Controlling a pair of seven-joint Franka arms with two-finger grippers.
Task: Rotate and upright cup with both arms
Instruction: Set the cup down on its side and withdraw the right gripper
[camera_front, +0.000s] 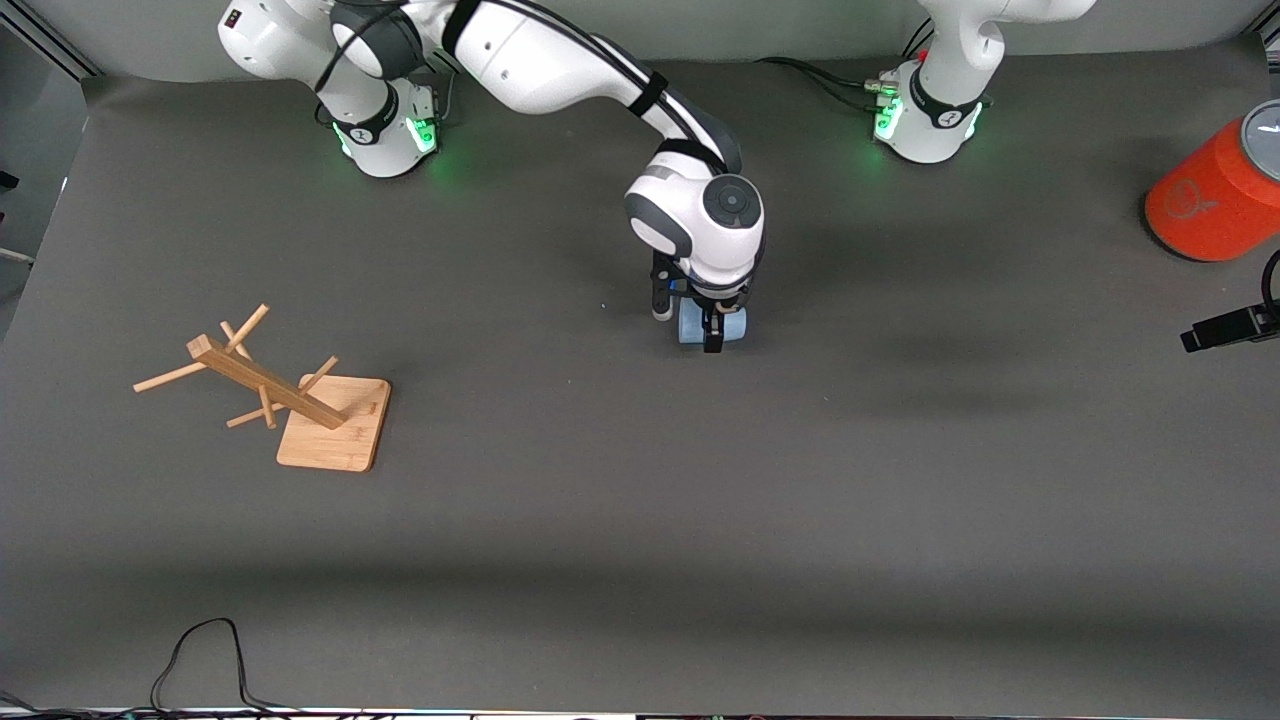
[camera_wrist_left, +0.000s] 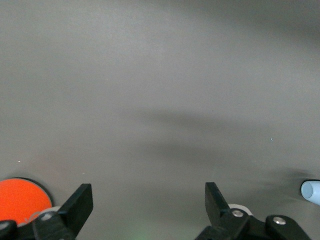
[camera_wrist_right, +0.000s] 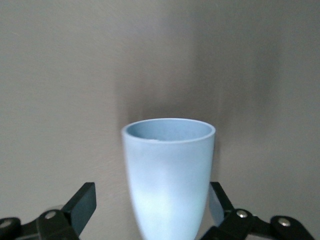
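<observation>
Near mid-table, a pale-blue cup (camera_front: 697, 325) lying on its side on the grey mat (camera_front: 640, 480), mouth showing in the right wrist view. Right gripper (camera_front: 712, 340) down around it — fingers spread wide, one each side, not clamping. Left gripper (camera_wrist_left: 149, 205) at the right edge of the front view, spread wide and holding nothing — high over bare mat, beside the orange cylinder (camera_front: 1215, 195). Wooden rack (camera_front: 290, 400) toward the right arm's end.
</observation>
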